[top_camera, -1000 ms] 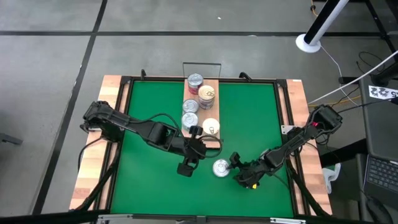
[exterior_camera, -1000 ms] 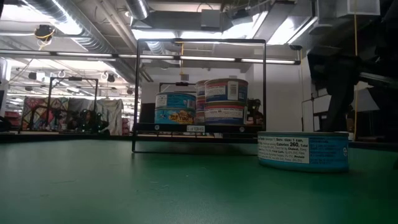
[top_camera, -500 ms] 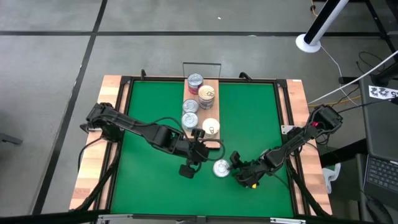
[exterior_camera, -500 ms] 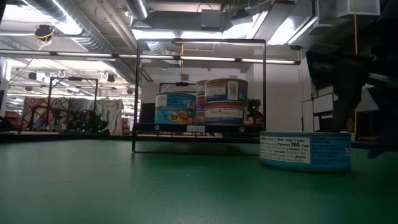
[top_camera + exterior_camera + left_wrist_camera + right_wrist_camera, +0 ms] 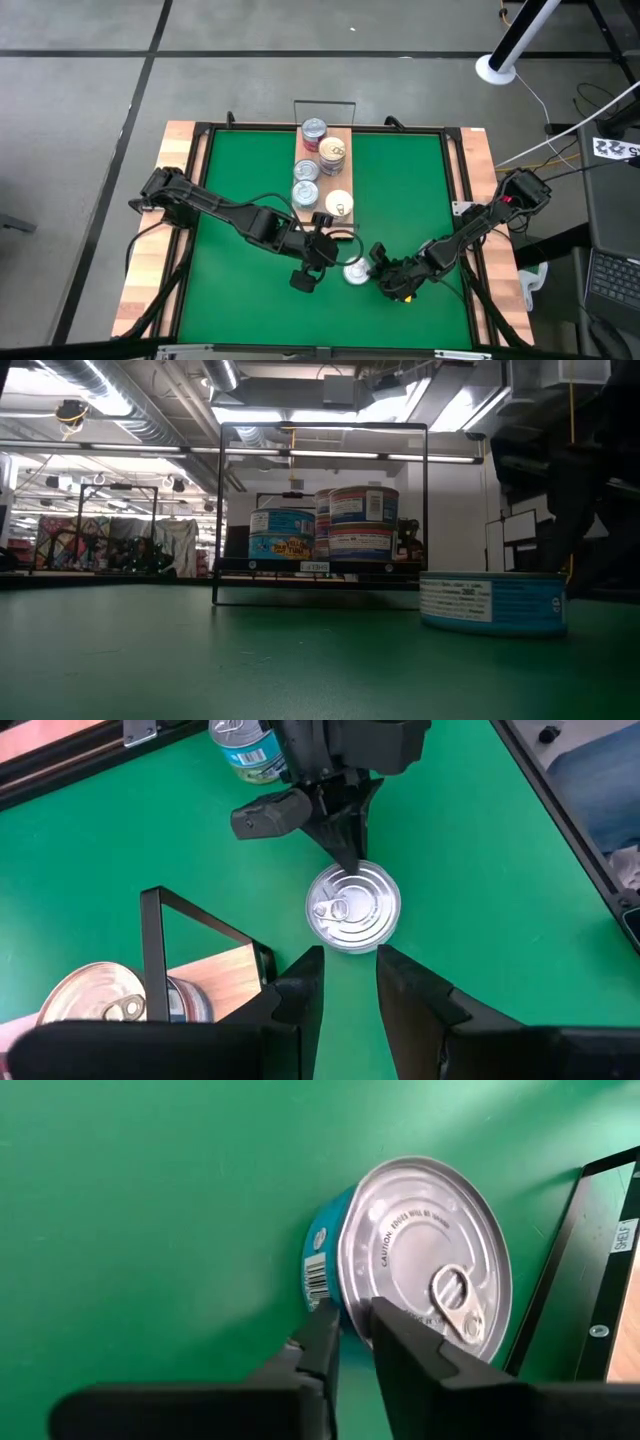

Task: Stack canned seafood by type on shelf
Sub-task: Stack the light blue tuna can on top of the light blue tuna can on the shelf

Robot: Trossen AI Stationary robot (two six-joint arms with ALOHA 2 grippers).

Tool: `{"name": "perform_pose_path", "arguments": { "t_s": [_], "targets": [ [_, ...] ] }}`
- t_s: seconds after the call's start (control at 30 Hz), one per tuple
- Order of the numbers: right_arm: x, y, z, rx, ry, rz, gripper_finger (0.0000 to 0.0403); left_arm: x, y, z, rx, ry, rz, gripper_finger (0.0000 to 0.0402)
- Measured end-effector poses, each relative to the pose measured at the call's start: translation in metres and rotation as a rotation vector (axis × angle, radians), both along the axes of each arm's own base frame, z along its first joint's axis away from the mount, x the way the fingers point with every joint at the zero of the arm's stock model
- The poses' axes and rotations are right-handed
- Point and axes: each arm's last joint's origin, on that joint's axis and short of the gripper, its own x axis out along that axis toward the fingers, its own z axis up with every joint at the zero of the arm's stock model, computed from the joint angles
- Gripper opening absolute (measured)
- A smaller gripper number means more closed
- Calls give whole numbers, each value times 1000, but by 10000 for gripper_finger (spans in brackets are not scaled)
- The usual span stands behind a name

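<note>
A silver-topped, blue-labelled can (image 5: 355,271) stands on the green mat (image 5: 240,150) just past the near end of the shelf (image 5: 346,175). My right gripper (image 5: 348,1330) is shut on the can's right edge; it also shows in the high view (image 5: 373,263). My left gripper (image 5: 350,985) hovers open just left of the can (image 5: 352,907), nothing between its fingers. Several cans (image 5: 306,170) stand on the shelf board, some stacked (image 5: 360,525). My right gripper pinches the can's rim (image 5: 347,1302) on the side toward the table's right edge. One finger (image 5: 318,1338) is against the blue wall, the other (image 5: 400,1342) over the lid. The fingers slant down from the right. The can sits flat on the mat (image 5: 492,603).
The shelf's dark wire rail (image 5: 322,428) rises at its near end, close to both grippers. A wooden frame (image 5: 180,140) borders the mat. A bottle (image 5: 245,745) stands beyond the table's right edge. Bare mat lies to the left and far right.
My right gripper has closed its fingers on the can's rim without shifting place. My left gripper has crept down and toward the can, its fingers unchanged. The can stays on the mat.
</note>
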Motion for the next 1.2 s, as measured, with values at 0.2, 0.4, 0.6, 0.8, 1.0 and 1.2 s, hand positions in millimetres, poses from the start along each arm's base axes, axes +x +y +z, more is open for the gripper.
{"name": "perform_pose_path", "arguments": {
  "t_s": [0.2, 0.4, 0.6, 0.8, 1.0, 1.2],
  "targets": [
    [1, 1, 1, 13, -9, -7, 19, -1, -2, 0, 1, 0, -6, 90],
    [2, 2, 2, 50, -15, -22, 4, -1, -4, 0, -3, -4, -8, 90],
    [2, 2, 2, 106, -10, -84, 2, 0, -11, 3, -19, -49, -24, 90],
    [3, 3, 2, 176, -17, -142, 1, 1, -14, 6, -31, -75, -31, 90],
    [8, 7, 9, 263, -46, -186, 1, 2, -13, 5, -56, -74, -1, 90],
    [16, 12, 22, 280, -72, -192, 0, 8, -15, -6, -48, -58, 7, 121]
  ]
}}
